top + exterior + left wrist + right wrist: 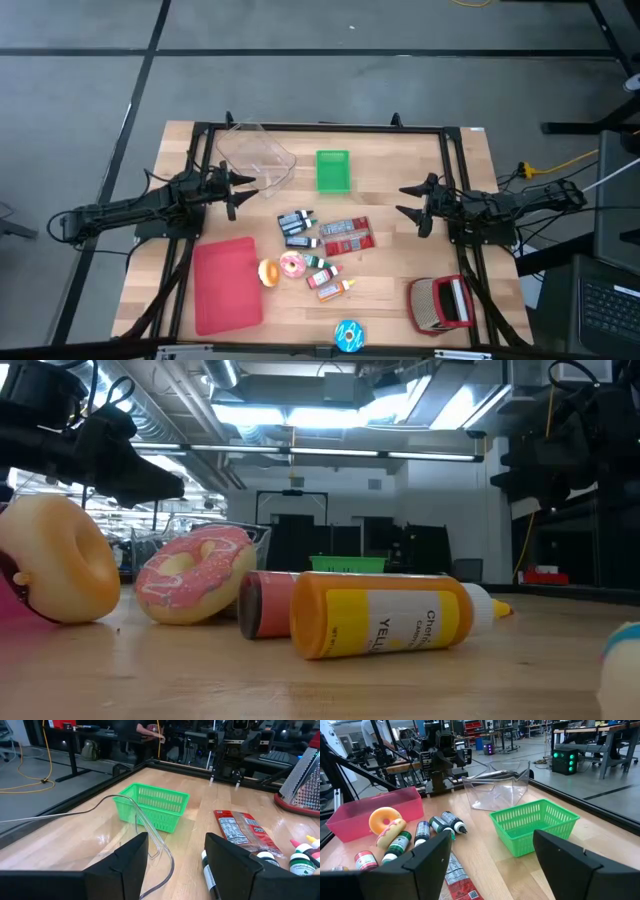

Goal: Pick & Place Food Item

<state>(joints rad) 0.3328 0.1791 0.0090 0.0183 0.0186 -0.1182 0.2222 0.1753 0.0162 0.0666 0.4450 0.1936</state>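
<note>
Grey floor (330, 80), ceiling strip lights (330, 452)

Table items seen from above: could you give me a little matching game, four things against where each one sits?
Things:
1. green basket
2. clear plastic container
3. pink tray
4. metal grater on its red base

Places:
A. near the front edge, right of the blue-frosted donut
B. at the back, just left of the green basket
C. front left, beside the yellow donut
D. back middle of the table

Pairs: 1-D, 2-B, 3-C, 4-A
</note>
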